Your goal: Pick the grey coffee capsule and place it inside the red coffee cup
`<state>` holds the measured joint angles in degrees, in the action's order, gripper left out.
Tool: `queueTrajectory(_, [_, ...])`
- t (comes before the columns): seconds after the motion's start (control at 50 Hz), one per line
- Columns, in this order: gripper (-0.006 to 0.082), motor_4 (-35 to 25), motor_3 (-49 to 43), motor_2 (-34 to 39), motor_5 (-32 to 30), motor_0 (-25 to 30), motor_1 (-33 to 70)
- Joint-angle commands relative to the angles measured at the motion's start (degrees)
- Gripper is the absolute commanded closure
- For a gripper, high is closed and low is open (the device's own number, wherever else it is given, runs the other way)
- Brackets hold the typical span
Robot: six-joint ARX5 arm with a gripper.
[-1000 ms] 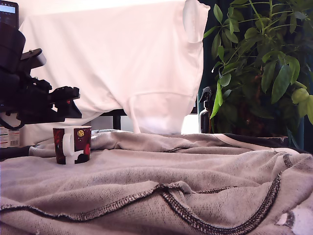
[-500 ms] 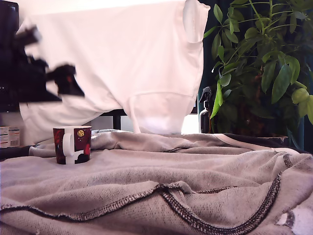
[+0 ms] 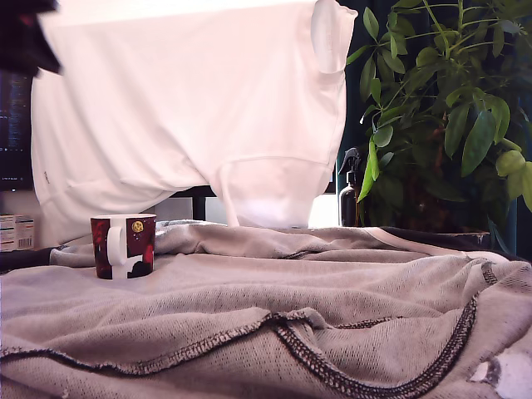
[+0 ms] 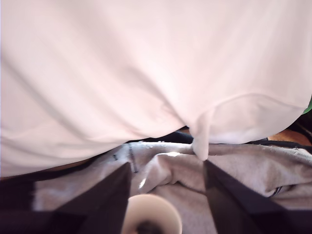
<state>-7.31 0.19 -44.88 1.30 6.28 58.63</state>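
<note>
Nowhere legible writing; red coffee cup (image 3: 123, 246)

- One red coffee cup (image 3: 123, 245) stands on the cloth below me; my wrist view shows its pale rim (image 4: 151, 214) from above.
- One dark shape, blurred, lies inside that cup, perhaps the grey coffee capsule (image 4: 145, 227); I cannot tell for sure.
- One grey blanket (image 3: 274, 316) with dark stitched edging covers the surface.
- One white garment (image 3: 199, 100) hangs behind it.
- One leafy green plant (image 3: 449, 108) stands at the exterior view's right.
- One dark spray bottle (image 3: 350, 189) stands beside the plant.
- One small printed box (image 3: 17, 232) sits at the exterior view's left edge.
- Two fingers (image 4: 105, 202) of mine, one gripper (image 4: 165, 197), spread apart well clear of the cup.
</note>
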Motion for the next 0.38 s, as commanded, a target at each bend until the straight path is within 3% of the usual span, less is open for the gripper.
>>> queueTrajectory(0.0, [0.0789, 0.52, -2.36, 0.09, -0.33, -0.63, -2.58])
queueTrajectory(0.36, [0.0789, 3.82, -17.16, 0.11, -1.81, -1.31, -14.49])
